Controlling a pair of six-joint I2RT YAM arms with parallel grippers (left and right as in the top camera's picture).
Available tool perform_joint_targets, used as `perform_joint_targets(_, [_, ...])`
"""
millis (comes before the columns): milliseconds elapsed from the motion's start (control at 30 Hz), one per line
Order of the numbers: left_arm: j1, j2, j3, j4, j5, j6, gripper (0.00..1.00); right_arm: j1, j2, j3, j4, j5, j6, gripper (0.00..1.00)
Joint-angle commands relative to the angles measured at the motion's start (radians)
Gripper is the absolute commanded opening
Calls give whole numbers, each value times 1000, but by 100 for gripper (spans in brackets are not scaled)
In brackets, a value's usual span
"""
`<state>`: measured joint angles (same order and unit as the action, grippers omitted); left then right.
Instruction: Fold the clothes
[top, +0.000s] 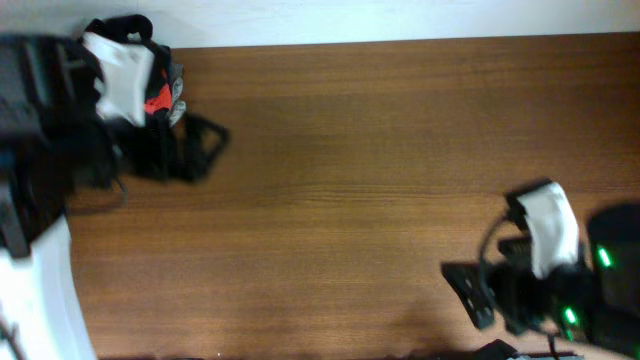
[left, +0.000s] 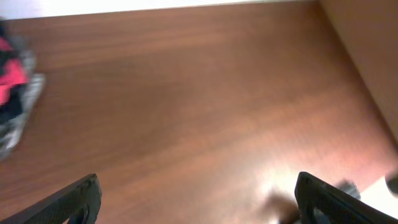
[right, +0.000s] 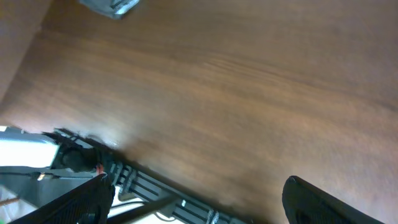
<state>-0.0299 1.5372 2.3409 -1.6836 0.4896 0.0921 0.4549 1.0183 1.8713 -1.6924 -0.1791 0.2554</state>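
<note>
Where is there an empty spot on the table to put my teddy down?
The whole middle of the table is bare wood, from the left gripper across to the right gripper. It is crowded only near the left gripper, where a clothes pile lies.

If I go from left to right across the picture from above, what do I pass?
left arm → left gripper, open → bare brown table → right gripper, open → right arm
</note>
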Motion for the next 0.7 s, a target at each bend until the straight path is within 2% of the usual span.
perform_joint_targets(0, [-114, -156, -102, 6, -132, -43, 99, 11, -126, -105, -2, 61, 69, 91])
perform_joint_targets(67, [-192, -255, -202, 40, -204, -133, 99, 10, -205, -174, 13, 65, 101, 91])
perform_joint_targets(167, [-282, -412, -384, 145, -198, -171, 99, 10, -312, -278, 57, 101, 152, 91])
perform_joint_targets(333, [-348, -661, -745, 377, -198, -175, 99, 10, -462, -451, 164, 193, 170, 92])
perform_joint_targets(400, [-348, -737, -883, 470, -198, -175, 99, 10, -500, -506, 210, 224, 170, 99])
perform_joint_targets(533, [-348, -815, -1103, 612, -198, -175, 99, 10, -520, -590, 253, 286, 169, 99])
perform_joint_targets(667, [-348, -811, -1246, 665, -199, -175, 99, 10, -519, -660, 254, 289, 169, 99])
